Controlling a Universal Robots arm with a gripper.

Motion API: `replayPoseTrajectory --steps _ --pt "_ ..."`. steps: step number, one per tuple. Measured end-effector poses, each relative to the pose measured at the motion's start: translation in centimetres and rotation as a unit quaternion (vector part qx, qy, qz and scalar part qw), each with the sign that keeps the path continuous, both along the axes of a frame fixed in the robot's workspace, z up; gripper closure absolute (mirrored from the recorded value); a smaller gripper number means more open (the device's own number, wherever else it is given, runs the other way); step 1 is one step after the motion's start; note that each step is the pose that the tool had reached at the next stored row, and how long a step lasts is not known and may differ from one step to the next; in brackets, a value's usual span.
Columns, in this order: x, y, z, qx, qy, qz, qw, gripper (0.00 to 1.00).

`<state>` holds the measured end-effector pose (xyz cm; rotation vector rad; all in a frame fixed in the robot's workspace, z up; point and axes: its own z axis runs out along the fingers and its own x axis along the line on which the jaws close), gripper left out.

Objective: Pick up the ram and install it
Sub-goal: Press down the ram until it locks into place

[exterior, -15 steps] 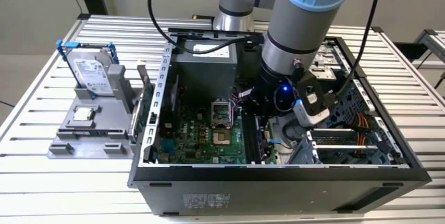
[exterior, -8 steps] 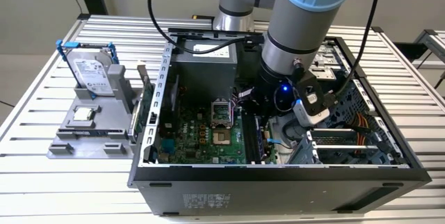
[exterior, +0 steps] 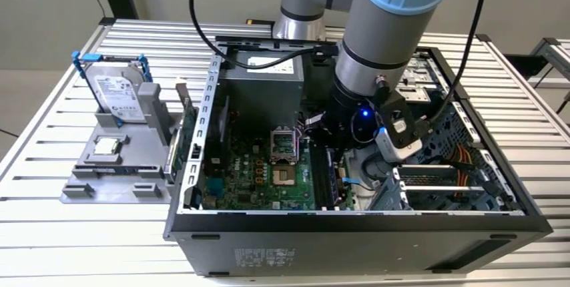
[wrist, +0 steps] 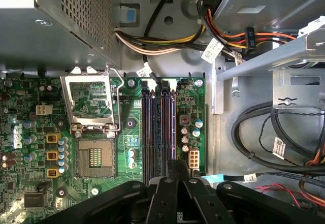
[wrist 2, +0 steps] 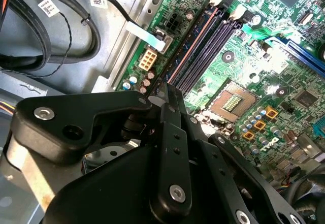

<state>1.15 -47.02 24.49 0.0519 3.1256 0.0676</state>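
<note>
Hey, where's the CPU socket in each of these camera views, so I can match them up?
Exterior view: CPU socket, on the exterior view's left of the arm.
First wrist view: CPU socket, next to its raised retention frame.
Second wrist view: CPU socket, beside the slots.
Shared landmark: the long dark memory slots alongside the socket.

The gripper [wrist 2: 170,94] is down over the motherboard [wrist 2: 254,71], fingers drawn together at the near end of the long dark slots [wrist 2: 208,41]. Just beyond them sits the open socket [wrist 2: 233,102]; black cables [wrist 2: 66,36] lie beside.
</note>
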Motion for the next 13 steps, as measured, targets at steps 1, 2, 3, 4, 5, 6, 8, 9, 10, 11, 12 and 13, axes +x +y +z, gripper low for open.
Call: replayPoseTrajectory --steps 1,2,3,4,5,6,8,9,10,11,12,13 --pt "0.0 0.0 0.0 0.0 0.0001 0.0 1.0 1.0" --pt "0.0 0.0 0.0 0.0 0.0002 0.0 1.0 1.0" --pt "0.0 0.0 0.0 0.0 0.0003 0.0 1.0 1.0" --pt "0.0 0.0 0.0 0.0 0.0004 0.0 1.0 1.0" --pt "0.0 0.0 0.0 0.0 0.0005 0.0 1.0 1.0" --pt "0.0 0.0 0.0 0.0 0.0005 0.001 1.0 1.0" --pt "0.0 0.0 -0.01 0.0001 0.0005 0.009 1.0 1.0" --pt "-0.01 0.0 -0.01 0.0001 0.0005 0.016 0.9999 1.0" --pt "-0.01 0.01 -0.01 0.0 0.0005 0.024 0.9997 1.0" --pt "-0.01 0.03 0.0 0.0 0.0004 0.032 0.9995 1.0" --pt "0.0 0.04 0.0 0.0 0.0005 0.039 0.9992 1.0" --pt "0.0 0.05 0.0 0.0 0.0005 0.048 0.9988 1.0"
